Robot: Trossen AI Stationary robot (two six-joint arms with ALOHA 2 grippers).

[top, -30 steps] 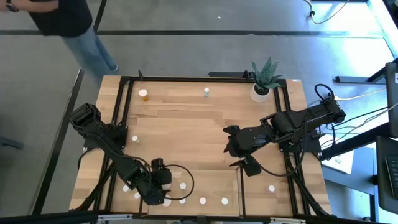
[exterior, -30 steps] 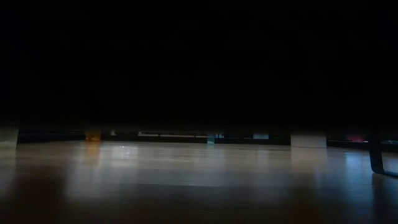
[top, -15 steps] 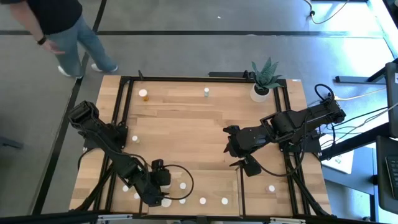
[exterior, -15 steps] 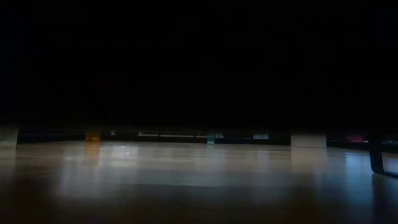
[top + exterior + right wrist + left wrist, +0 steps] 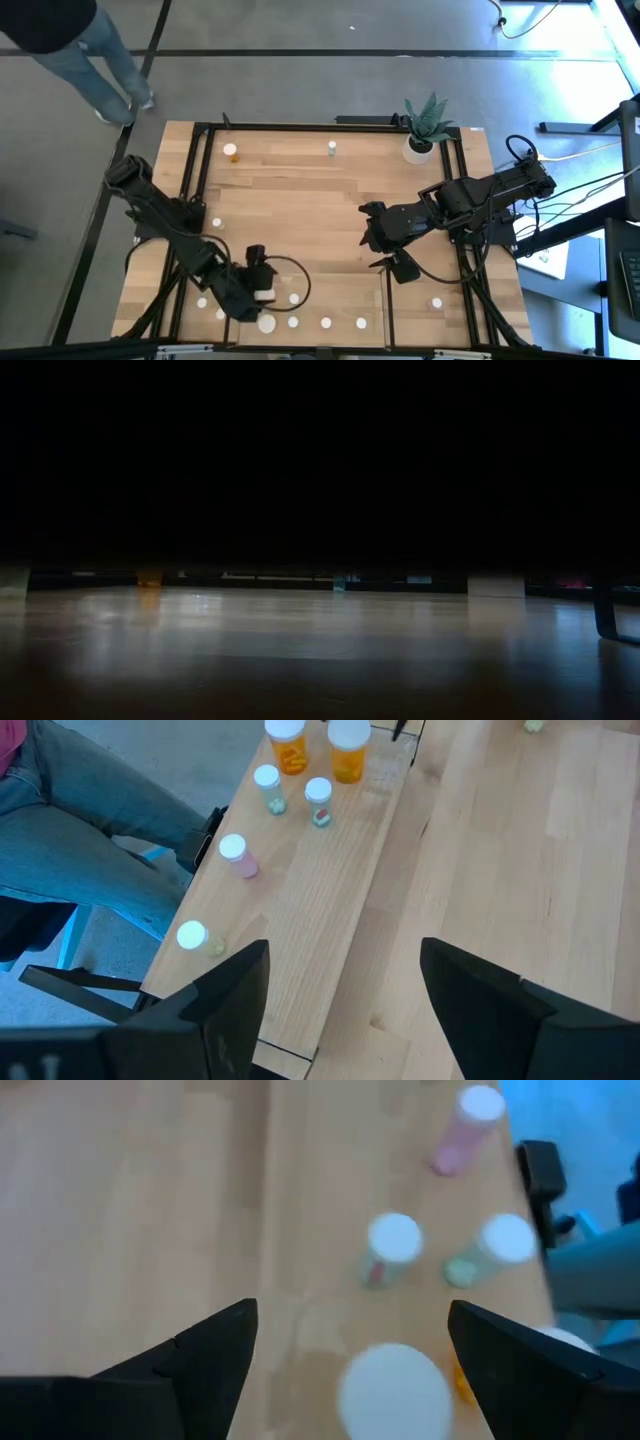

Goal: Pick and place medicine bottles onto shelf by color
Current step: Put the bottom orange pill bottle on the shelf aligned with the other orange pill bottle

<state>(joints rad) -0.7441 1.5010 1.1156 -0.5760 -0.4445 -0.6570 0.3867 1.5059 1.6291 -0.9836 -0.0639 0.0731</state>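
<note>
The left gripper hovers with open jaws above a wide white-capped bottle; keep lifting, then back off. The right gripper, jaws open, waits mid-bench.

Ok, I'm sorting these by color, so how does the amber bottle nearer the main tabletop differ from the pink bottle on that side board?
Color: the amber bottle has an orange-brown body, the pink bottle a pale pink one.
Size: the amber bottle is wider with a bigger cap; the pink bottle is slim.
Company: the amber bottle stands close beside a second amber bottle; the pink bottle stands apart.
Both stand upright with white caps on the same board.
</note>
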